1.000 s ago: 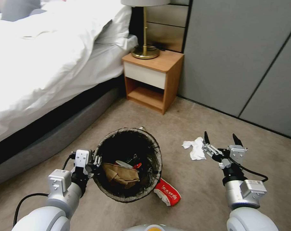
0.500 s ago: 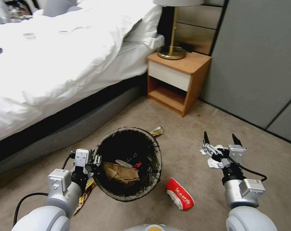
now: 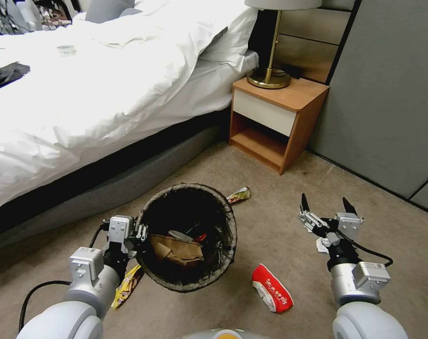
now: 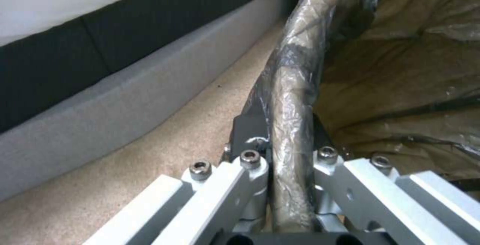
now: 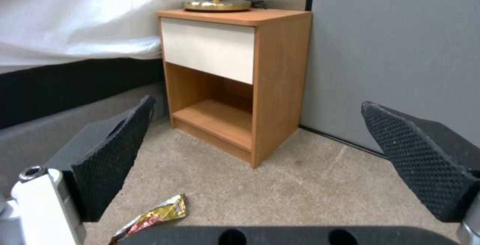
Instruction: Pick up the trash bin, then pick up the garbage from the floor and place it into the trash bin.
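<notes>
The trash bin [image 3: 190, 187], round with a dark bag folded over its rim, hangs tilted in front of me. My left gripper [image 3: 141, 233] is shut on its near-left rim [image 4: 290, 117]. Brown paper [image 3: 178, 250] and red scraps lie inside it. My right gripper [image 3: 326, 203] is held open above the carpet, nothing between its fingers [image 5: 115, 151]. Garbage on the floor: a red-and-white carton [image 3: 272, 294] between the two arms, a yellow wrapper [image 3: 239, 194] [image 5: 155, 215] beyond the bin, another wrapper [image 3: 127, 285] under my left arm, and a bit of white tissue [image 3: 320, 245] behind the right gripper.
A bed with white bedding [image 3: 91, 89] and a grey base runs along the left. A wooden nightstand [image 3: 275, 122] [image 5: 235, 80] with a brass lamp [image 3: 269, 75] stands in the corner against the grey wall [image 3: 393, 94]. Carpet lies open to the right.
The whole view has swung left, so the nightstand and the floor litter sit further right. The tissue is now mostly behind the right gripper. Both arms keep their pose, the bin still held.
</notes>
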